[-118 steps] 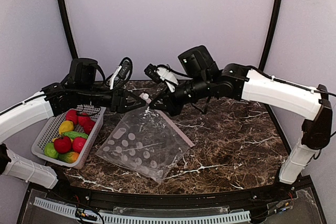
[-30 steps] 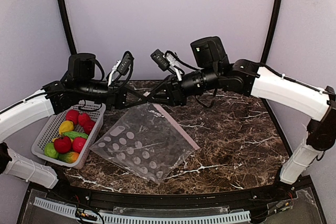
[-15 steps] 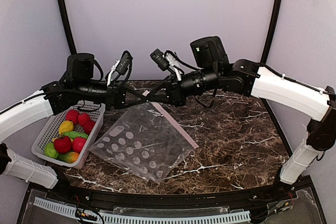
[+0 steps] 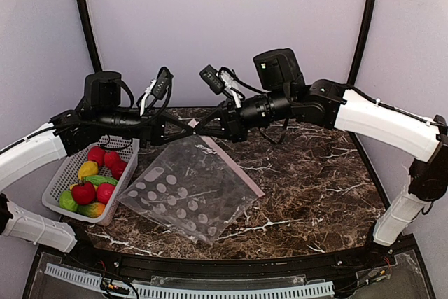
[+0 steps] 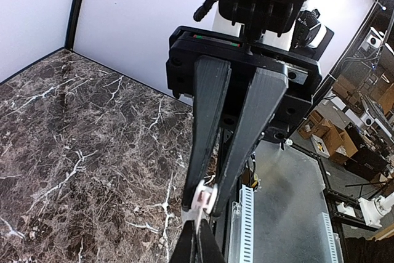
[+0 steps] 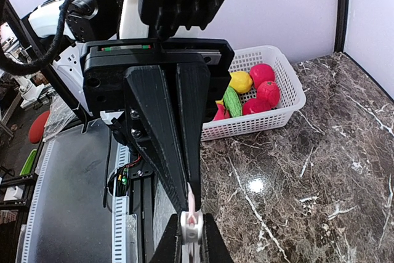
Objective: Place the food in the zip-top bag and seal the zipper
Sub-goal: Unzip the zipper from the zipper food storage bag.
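Observation:
The zip-top bag [image 4: 185,190], clear with white dots, lies mostly on the marble, its far corner lifted to where both grippers meet. My left gripper [image 4: 183,125] [image 5: 198,239] is shut on the pale pink zipper [image 4: 234,169] strip at that corner. Facing it tip to tip, my right gripper [image 4: 198,128] [image 6: 191,235] is shut on the white slider [image 5: 204,200] [image 6: 191,226]. The food [image 4: 94,180] [image 6: 252,87], red, green and yellow toy pieces, sits in the white mesh basket [image 4: 59,176] at the left. The bag has nothing in it.
The basket [image 6: 271,121] stands against the table's left edge, under my left arm. Dark marble stretches to the right of the bag. Purple walls close in the back and sides. A slotted cable duct [image 4: 210,290] runs along the near edge.
My right gripper has closed onto the slider within the last second. Both grippers and the bag's corner stand higher than a few seconds ago, and my left arm has drawn slightly left.

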Controlling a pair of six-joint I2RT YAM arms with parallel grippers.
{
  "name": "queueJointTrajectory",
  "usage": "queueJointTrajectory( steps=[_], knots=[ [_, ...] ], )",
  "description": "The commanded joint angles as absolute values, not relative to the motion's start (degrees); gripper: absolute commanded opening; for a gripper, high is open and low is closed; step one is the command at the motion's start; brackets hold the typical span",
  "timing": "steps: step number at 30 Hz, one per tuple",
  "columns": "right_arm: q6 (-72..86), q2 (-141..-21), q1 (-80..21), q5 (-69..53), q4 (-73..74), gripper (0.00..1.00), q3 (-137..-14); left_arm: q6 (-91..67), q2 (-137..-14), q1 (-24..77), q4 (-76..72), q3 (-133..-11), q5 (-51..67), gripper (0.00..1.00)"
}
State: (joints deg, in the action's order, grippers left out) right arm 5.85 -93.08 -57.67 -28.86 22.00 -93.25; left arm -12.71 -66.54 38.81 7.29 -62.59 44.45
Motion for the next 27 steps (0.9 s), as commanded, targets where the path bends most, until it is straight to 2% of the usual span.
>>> queueJointTrajectory(
  steps=[1,27],
  knots=[
    [5.40,-92.91,-57.98,-28.49,22.50,0.00,-92.35,-11.80,-64.41,38.66,7.61,-61.69,41.96,0.01],
    [5.40,-92.16,-57.83,-27.25,22.51,0.00,-90.23,-11.79,-63.72,38.46,6.29,-61.73,36.68,0.01]
  ],
)
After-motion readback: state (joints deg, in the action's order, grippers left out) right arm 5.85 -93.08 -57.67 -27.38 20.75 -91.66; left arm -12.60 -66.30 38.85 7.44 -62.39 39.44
